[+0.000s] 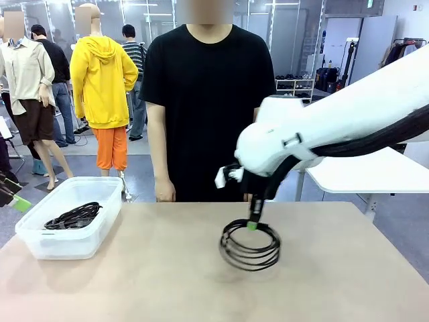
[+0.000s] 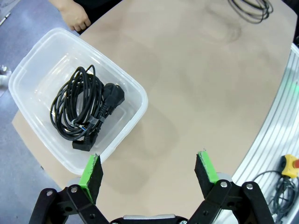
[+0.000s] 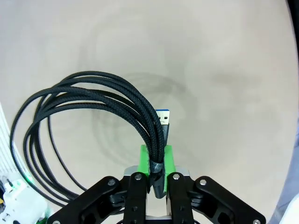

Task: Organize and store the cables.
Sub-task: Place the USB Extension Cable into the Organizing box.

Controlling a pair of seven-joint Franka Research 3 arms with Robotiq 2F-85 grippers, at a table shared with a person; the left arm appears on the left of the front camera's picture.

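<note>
From the front I see a clear plastic tub [image 1: 67,218] on the worktop [image 1: 167,275], with a black coiled cable [image 1: 74,216] lying flat inside it. Well to the right of the tub, my right claw [image 1: 253,225] is pinched shut on the near-top edge of a second cable coil [image 1: 250,246], which hangs from it with its loops tilted and its lower side above the worktop. A person in a black shirt [image 1: 208,100] stands behind the worktop. On my left wrist camera, the left claw [image 2: 149,170] is spread wide with nothing between its pads, hovering just beside the tub [image 2: 28,70]; the cable in the tub [image 2: 77,107] shows two plugs near its rim. On my right wrist camera, the right claw [image 3: 156,161] clamps the bundled coil [image 3: 88,100], whose loops fan away to the left and whose blue-tipped plug [image 3: 164,122] points away from the claw.
</note>
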